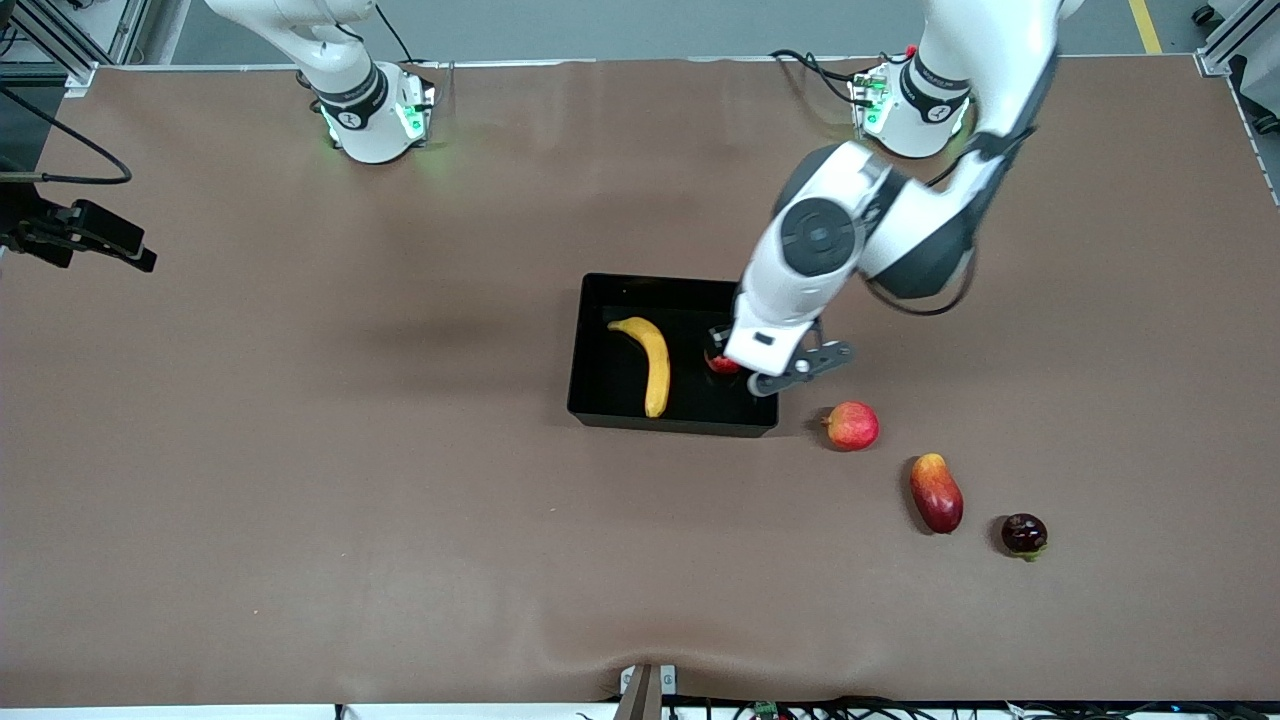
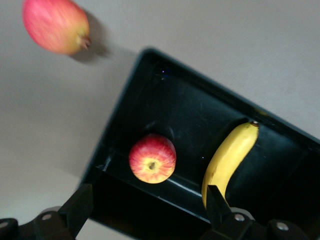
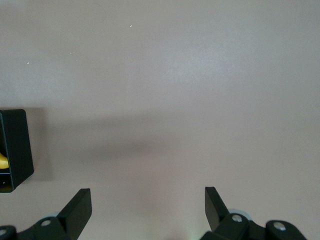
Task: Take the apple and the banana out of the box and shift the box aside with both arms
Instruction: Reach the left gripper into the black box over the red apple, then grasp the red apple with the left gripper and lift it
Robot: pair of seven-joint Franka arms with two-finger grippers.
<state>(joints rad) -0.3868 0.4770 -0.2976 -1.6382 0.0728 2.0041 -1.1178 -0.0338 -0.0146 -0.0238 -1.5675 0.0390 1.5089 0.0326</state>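
Note:
The black bin point(image 1: 672, 424) sits mid-table. The yellow banana point(image 1: 648, 365) lies in it, and the small red apple point(image 1: 720, 364) rests in its end toward the left arm. My left gripper point(image 1: 724, 348) hangs over that end, well above the apple, open and empty. In the left wrist view the apple point(image 2: 152, 158) and banana point(image 2: 227, 160) lie on the bin's floor point(image 2: 125, 115), free of my open left gripper point(image 2: 149, 200). My right gripper point(image 3: 148, 200) is open and empty over bare table, with a bin corner point(image 3: 15, 145) at the frame edge.
A pinkish-red round fruit point(image 1: 852, 425) lies just outside the bin toward the left arm's end, also in the left wrist view point(image 2: 55, 25). A red-and-orange mango point(image 1: 936, 492) and a dark round fruit point(image 1: 1024, 534) lie nearer the front camera. The right arm waits, mostly out of the front view.

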